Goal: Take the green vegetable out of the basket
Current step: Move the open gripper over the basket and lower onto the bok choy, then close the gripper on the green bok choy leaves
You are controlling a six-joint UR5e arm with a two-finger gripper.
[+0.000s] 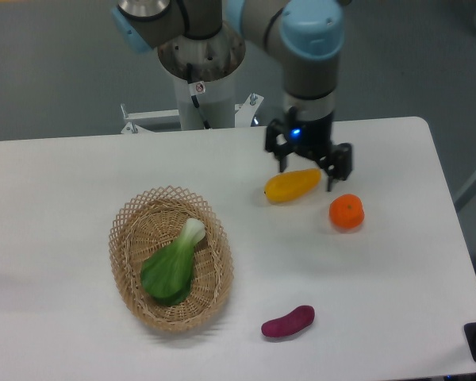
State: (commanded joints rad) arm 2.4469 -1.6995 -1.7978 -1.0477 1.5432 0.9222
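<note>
The green vegetable (171, 267) lies inside the basket (128, 225), flat on its woven floor. It is a leafy thing like bok choy: a broad dark-green leaf that narrows to a pale white stem. It rests on a slant, the stem end pointing up and to the right toward the basket's far rim, the wide leaf end lying toward the near rim. It looks whole, and nothing touches it but the basket. The basket is oval, shallow and tan, of woven wicker with an open lattice rim. It sits upright on the white bench (55, 182), in the left half of the top.
</note>
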